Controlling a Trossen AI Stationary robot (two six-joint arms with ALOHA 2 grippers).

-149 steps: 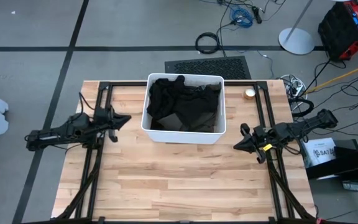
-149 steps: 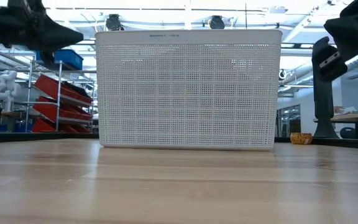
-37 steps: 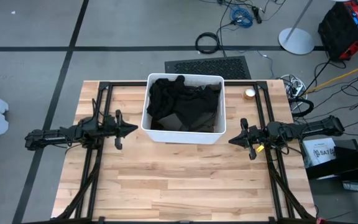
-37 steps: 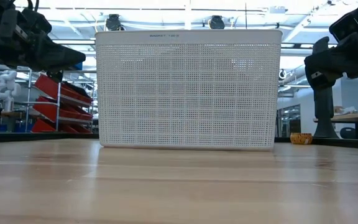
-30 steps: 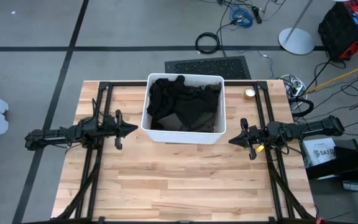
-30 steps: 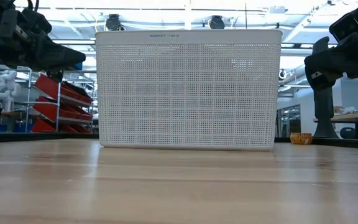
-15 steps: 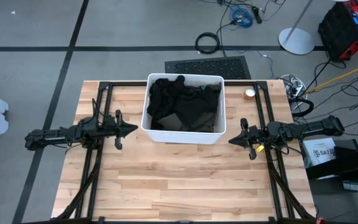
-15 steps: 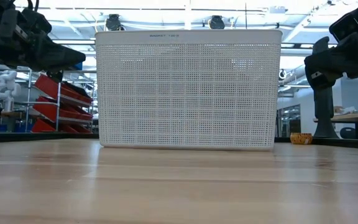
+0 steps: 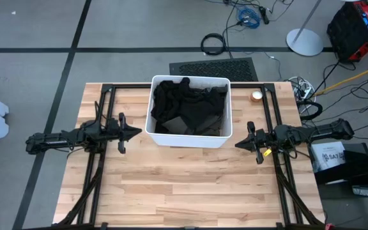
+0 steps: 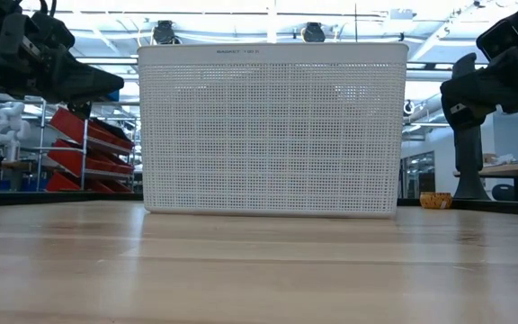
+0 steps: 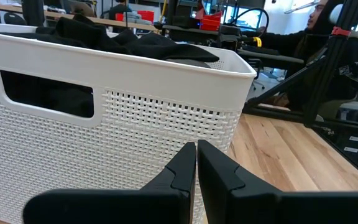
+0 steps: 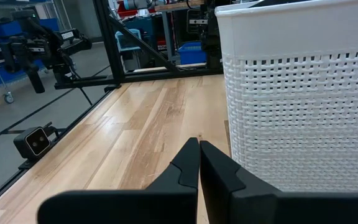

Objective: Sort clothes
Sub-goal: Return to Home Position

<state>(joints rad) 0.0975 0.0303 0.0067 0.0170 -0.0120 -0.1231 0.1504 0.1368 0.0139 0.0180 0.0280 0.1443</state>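
Note:
Dark clothes lie heaped inside the white plastic bin at the table's far middle; only black and dark grey fabric shows, also in the left wrist view. My left gripper is shut and empty, just left of the bin, pointing at its left wall. My right gripper is shut and empty, just right of the bin's near right corner, beside its wall. The other coloured garments are hidden or out of view.
The bin fills the middle of the low view. A small round brown cup or candle stands at the table's far right. Black frame rails run along both sides of the wooden table, whose near half is bare wood.

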